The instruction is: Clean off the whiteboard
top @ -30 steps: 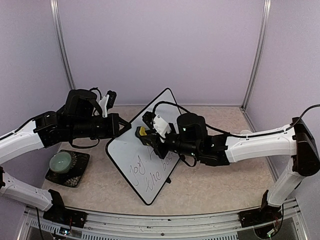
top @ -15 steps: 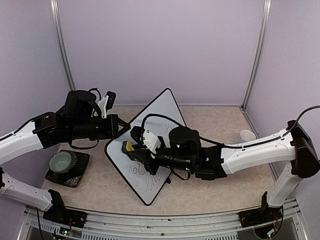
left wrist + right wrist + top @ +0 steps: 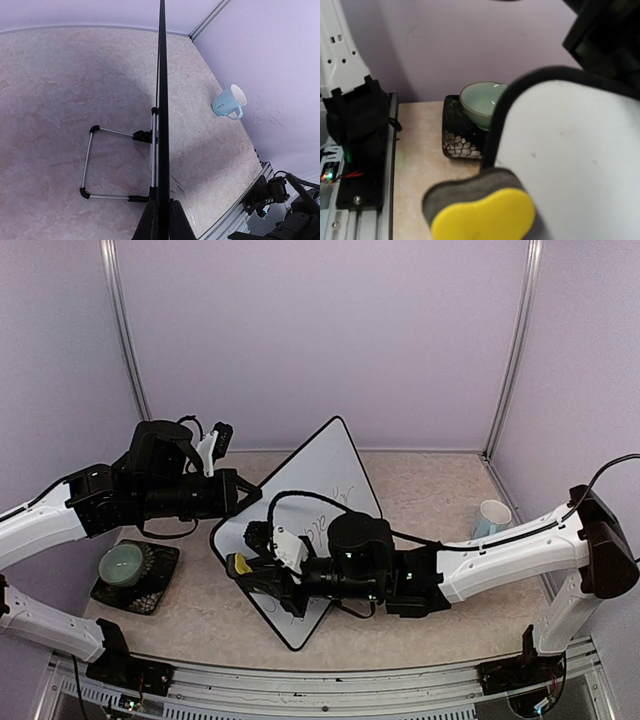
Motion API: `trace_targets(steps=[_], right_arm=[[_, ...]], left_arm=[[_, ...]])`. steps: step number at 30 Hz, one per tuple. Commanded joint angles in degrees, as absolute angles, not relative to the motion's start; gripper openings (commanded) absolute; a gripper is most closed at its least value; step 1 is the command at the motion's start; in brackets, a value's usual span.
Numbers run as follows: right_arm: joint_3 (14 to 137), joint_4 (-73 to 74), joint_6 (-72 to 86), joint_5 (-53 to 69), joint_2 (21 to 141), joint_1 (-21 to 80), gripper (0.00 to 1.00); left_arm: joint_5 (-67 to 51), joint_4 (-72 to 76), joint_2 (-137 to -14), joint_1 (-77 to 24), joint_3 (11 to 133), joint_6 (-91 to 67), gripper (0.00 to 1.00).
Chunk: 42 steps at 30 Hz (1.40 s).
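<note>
The whiteboard (image 3: 325,472) stands tilted like a diamond, with dark handwriting on its middle and lower part. My left gripper (image 3: 250,493) is shut on the board's left edge. In the left wrist view the black frame (image 3: 162,100) runs edge-on between the closed fingertips (image 3: 150,225). My right gripper (image 3: 248,568) is shut on a yellow sponge eraser (image 3: 237,565) at the board's lower left edge. The right wrist view shows the eraser (image 3: 480,212), yellow over grey, overlapping the frame of the whiteboard (image 3: 580,150); the fingers are hidden behind it.
A pale green bowl (image 3: 124,562) sits on a black patterned dish (image 3: 150,585) at the left, well away from the eraser; the bowl (image 3: 482,102) shows in the right wrist view too. A light blue mug (image 3: 491,518) stands at the right wall. The board's wire stand (image 3: 87,165) rests on the table.
My right arm has swept the eraser down and to the left across the board, from its upper middle to its lower left edge. The left arm and the board have not moved.
</note>
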<state>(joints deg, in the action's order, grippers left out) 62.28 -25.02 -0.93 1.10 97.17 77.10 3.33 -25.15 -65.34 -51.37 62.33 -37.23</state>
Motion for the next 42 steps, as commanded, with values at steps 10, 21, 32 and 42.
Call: trace_targets(steps=[10,21,32,42], right_arm=[[60.1,-9.4,-5.3,-22.7,80.6,77.0,0.00],[68.2,1.5,-2.0,-30.2,94.8,83.0,0.00],[77.5,9.0,1.2,-33.6,101.5,84.9,0.00],[81.4,15.3,6.9,-35.2,105.6,85.8,0.00]], left_arm=[[3.3,-23.3,-64.2,-51.9,62.7,-38.8,0.00],[4.8,-22.4,-64.7,-52.3,62.7,-39.6,0.00],[5.1,-20.7,-66.3,-52.8,62.1,-39.4,0.00],[4.2,-18.5,-67.0,-52.9,61.6,-39.4,0.00]])
